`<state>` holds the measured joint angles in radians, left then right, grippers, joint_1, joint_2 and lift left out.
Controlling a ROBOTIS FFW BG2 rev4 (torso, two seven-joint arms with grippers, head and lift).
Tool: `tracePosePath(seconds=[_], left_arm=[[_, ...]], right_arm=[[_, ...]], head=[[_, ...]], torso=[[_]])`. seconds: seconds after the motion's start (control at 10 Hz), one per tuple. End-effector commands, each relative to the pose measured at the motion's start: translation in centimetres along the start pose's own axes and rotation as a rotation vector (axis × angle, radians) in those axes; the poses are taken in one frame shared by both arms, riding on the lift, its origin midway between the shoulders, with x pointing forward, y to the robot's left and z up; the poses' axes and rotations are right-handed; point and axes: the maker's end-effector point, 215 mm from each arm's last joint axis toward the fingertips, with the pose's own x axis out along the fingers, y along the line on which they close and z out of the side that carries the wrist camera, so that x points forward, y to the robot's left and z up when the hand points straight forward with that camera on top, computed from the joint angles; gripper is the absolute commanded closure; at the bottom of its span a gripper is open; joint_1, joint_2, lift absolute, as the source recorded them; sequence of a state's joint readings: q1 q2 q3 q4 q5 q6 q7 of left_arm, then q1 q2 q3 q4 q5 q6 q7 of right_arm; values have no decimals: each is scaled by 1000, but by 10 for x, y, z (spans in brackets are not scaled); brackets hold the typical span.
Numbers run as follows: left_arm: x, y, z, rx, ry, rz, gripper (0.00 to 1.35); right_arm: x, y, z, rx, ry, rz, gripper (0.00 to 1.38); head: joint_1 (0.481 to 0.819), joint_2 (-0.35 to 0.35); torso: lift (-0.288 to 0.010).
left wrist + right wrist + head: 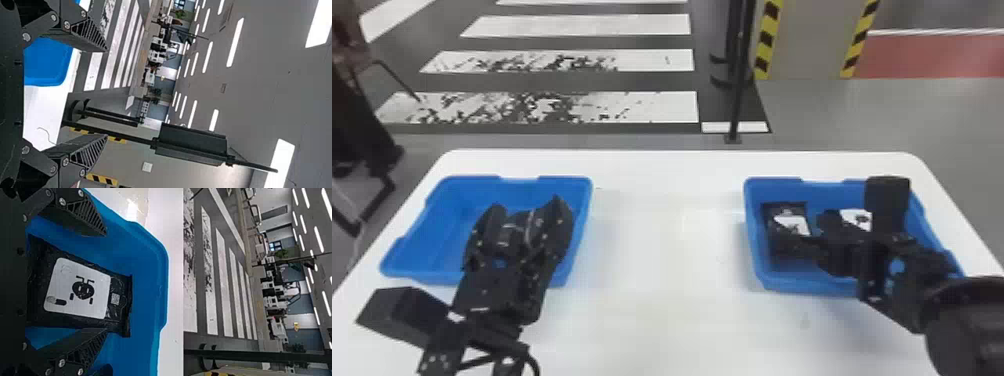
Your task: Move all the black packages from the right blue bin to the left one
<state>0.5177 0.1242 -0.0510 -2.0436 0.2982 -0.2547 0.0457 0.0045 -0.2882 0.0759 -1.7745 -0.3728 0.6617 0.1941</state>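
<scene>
Right now I'm having the right gripper (105, 282), its fingers parted and not yet clamped, straddle a labelled black package (78, 288) in the right blue bin (802, 287), whose long axis is running out from the palm roughly along the fingers, so I'm judging a squeeze across its narrower width comes next. I can't tell whether either pad is touching it. Meanwhile the left gripper (528, 206) is hovering, spread and empty, over the left bin (434, 232).
</scene>
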Motion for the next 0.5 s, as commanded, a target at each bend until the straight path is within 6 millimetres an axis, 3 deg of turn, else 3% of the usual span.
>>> tracePosePath(seconds=[0.0, 0.2, 0.4], left_arm=[[-1, 3, 1, 4, -1, 2, 315], [0, 1, 1, 4, -1, -2, 315], [0, 0, 0, 2, 0, -3, 315]], right_arm=[[1, -2, -5, -5, 24, -7, 194], [-1, -1, -17, 2, 71, -10, 403], [-2, 4, -29, 27, 107, 6, 838]], head=[[695, 43], [695, 44], [695, 44]], torso=[[-181], [-181], [-181]])
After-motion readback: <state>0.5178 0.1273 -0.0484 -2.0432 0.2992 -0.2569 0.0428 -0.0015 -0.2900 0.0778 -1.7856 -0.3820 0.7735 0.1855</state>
